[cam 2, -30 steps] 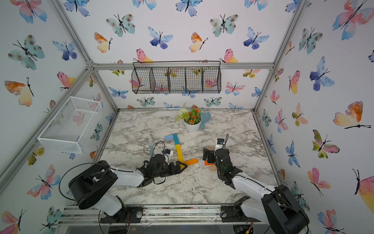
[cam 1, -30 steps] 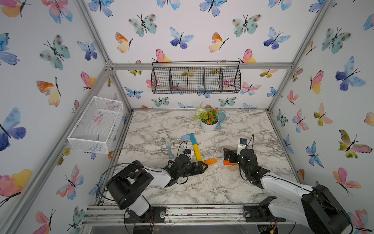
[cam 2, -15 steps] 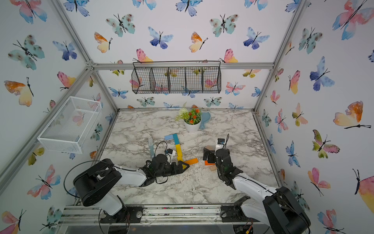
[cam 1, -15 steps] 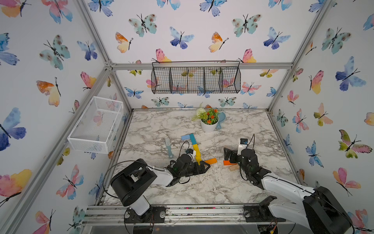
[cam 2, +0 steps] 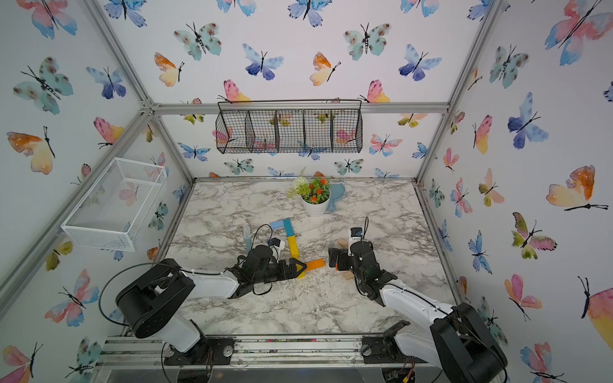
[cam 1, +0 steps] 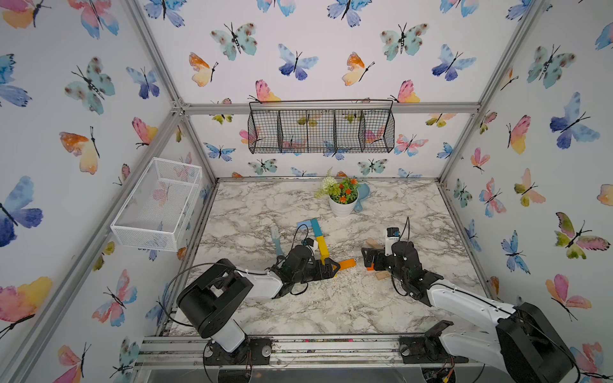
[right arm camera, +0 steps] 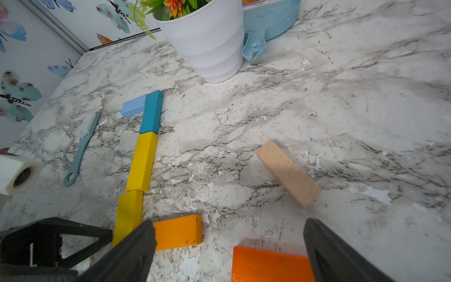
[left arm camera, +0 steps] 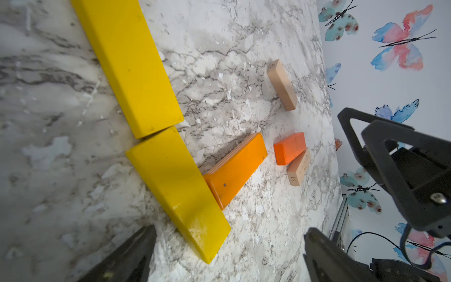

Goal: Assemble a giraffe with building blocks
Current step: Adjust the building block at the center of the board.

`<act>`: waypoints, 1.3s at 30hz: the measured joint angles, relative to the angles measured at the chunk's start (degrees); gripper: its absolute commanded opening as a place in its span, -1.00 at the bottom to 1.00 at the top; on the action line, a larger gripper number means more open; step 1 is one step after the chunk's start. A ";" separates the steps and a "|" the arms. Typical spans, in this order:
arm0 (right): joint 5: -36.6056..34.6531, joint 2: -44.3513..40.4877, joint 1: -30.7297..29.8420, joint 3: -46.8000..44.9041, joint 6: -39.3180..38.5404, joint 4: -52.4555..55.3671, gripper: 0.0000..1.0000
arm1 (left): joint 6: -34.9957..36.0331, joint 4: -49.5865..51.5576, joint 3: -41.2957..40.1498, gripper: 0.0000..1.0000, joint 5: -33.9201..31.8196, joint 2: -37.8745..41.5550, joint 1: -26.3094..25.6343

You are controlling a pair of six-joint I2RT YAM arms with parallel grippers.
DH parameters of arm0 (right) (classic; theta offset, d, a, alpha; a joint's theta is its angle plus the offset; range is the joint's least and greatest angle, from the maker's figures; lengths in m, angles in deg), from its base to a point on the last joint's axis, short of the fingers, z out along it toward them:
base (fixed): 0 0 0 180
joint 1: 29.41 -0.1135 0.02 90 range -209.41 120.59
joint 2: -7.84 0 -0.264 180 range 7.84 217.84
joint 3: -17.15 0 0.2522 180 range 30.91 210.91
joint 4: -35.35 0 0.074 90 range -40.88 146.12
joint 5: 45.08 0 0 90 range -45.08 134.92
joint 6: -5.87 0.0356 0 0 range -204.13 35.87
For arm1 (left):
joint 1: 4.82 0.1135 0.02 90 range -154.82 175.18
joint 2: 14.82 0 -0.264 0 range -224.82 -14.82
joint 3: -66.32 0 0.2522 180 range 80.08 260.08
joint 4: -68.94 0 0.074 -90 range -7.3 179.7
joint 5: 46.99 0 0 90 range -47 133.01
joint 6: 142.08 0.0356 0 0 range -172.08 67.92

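Note:
The giraffe lies partly laid out on the table: a light-blue block (cam 1: 303,225), a teal block (cam 1: 315,227) and two yellow blocks (cam 1: 321,243) in a line. An orange block (cam 1: 346,264) lies against the side of the lower yellow block (left arm camera: 178,190). My left gripper (left arm camera: 228,234) is open, its fingers wide either side of that yellow block's end, clear of it. My right gripper (right arm camera: 229,227) is open over a deeper orange block (right arm camera: 268,265). One plain wood block (right arm camera: 288,173) lies beyond it, another (left arm camera: 299,167) beside the deeper orange block.
A pale-teal brush (cam 1: 275,238) lies left of the neck. A white flower pot (cam 1: 343,204) and a blue scoop (cam 1: 361,195) stand at the back. A white wire basket (cam 1: 159,205) hangs on the left wall, a black one (cam 1: 320,131) on the back wall.
The left arm has shifted slightly, with its gripper still at the lower yellow block. The right arm has shifted slightly to the left.

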 measured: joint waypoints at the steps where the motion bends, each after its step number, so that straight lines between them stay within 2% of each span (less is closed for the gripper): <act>1: 0.07 -0.28 0.00 0.00 0.02 0.42 1.00 | 0.22 0.11 0.33 0.97 0.11 -0.42 0.07; 31: 0.04 -2.69 0.00 0.00 -0.02 3.76 1.00 | 0.42 -1.46 1.68 0.97 1.40 -2.54 0.11; 36: -0.02 -0.74 0.02 0.74 0.00 6.25 1.00 | 0.48 3.30 2.12 0.97 0.72 -0.13 1.92; 39: 1.11 3.32 1.22 3.85 0.15 9.92 1.00 | 0.85 9.11 3.85 0.97 -1.95 3.58 5.46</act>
